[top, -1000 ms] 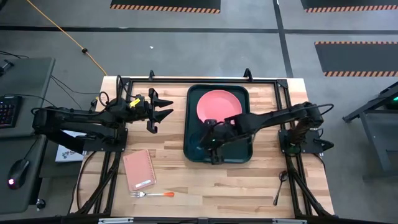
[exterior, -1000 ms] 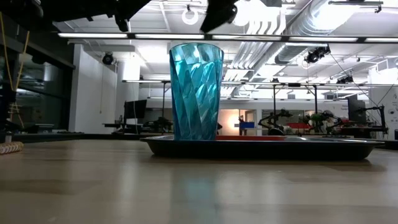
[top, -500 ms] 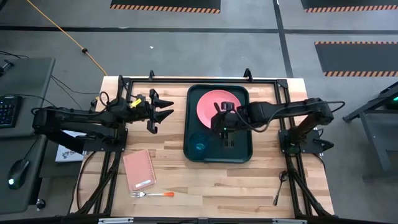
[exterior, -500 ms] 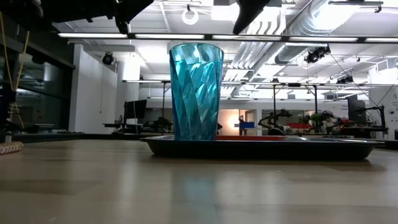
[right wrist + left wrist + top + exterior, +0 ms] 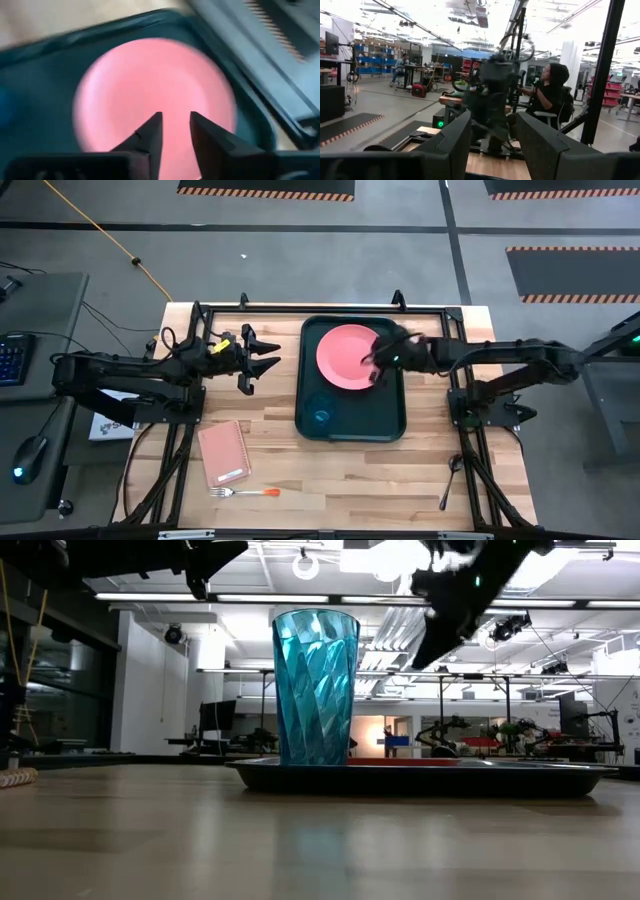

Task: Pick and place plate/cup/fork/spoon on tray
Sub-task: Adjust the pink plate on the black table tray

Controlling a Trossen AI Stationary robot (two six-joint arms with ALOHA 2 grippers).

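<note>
High view: tray (image 5: 352, 426) sat mid-tabletop; plate (image 5: 346, 356) at its 12 o'clock end, cup (image 5: 320, 418) at 7 o'clock corner, likely already delivered. Fork (image 5: 245, 492) lay off tray toward 7 o'clock, spoon (image 5: 449, 480) toward 4 o'clock, both unplaced. Right gripper (image 5: 377, 363) blurred over plate's 3 o'clock edge, arm stretched level. Left gripper (image 5: 262, 361) waited at tray's 9 o'clock, jaws apart, empty.

Low view: cup (image 5: 315, 687) upright on tray (image 5: 420, 777).

Right wrist view: jaws slightly parted, empty, above plate (image 5: 150, 95).
</note>
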